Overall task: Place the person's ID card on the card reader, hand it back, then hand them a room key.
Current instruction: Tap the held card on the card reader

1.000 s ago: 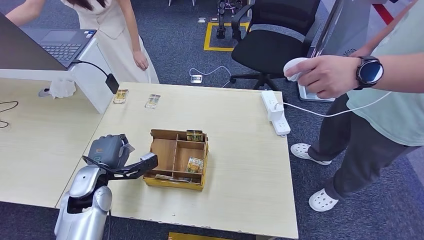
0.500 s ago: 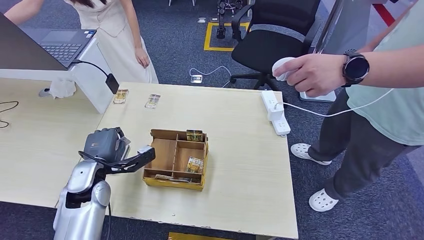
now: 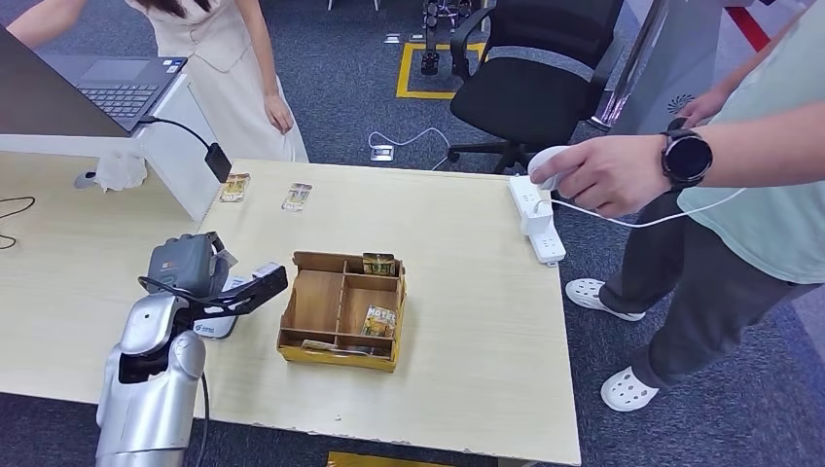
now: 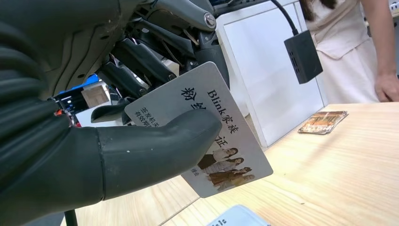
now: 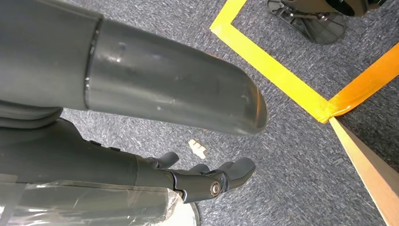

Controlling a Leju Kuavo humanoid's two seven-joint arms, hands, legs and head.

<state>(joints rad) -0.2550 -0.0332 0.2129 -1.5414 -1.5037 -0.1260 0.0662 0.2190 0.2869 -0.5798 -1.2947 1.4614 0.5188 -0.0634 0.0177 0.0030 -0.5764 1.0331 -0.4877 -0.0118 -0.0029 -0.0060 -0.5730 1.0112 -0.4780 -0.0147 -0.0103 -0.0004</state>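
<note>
You are looking at the left hand (image 3: 209,282) poised over the near-left part of the table (image 3: 457,321), grasping the ID card (image 4: 207,132) between the thumb (image 4: 155,150) and the darker fingers (image 4: 141,61). The card is sitting just above the white card reader (image 3: 219,316), which is lying on the table just beside the left edge of the cardboard tray (image 3: 340,311); in the left wrist view a corner of the reader (image 4: 235,219) is showing directly beneath the card's lower edge, apart from it.

Treat the card as a thin, stiff, light plastic sheet with a glossy, slippery face. It is likely to pivot or slide under a loose pinch, so you are best gripping across one end and leaving the printed face free to lie flat on the reader.

The card is being held tilted, not yet flat. Its long axis is running away from the thumb toward the free, photo-bearing end, which is angling down toward the tabletop.

The right hand (image 5: 207,176) is hanging over the carpet, fingers loosely apart, grasping nothing.
</note>
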